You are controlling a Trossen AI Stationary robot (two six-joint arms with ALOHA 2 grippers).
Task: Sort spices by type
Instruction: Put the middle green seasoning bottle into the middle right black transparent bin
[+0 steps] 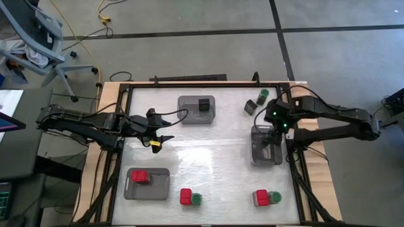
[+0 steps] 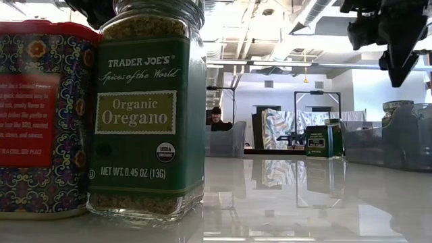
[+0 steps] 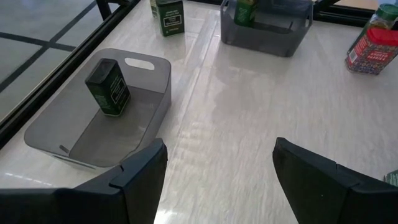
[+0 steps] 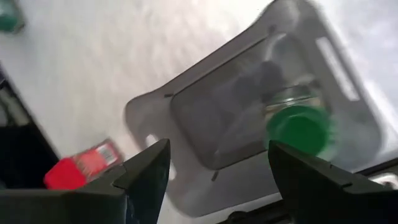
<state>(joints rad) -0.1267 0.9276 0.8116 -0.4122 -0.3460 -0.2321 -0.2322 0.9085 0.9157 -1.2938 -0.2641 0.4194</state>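
We see one green-lidded jar (image 4: 300,127) in the right tray (image 1: 255,154), a black tin (image 1: 205,104) in the upper-centre tray, a red box (image 1: 139,176) in the lower-left tray. Two red-and-green pairs at lower frame and two spices at upper right remain unsorted. Right hand (image 1: 275,133) hangs released over its tray; left hand (image 1: 163,137) released, centre-left.

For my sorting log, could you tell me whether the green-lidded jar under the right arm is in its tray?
In: the green-lidded jar sits upright inside the grey tray.
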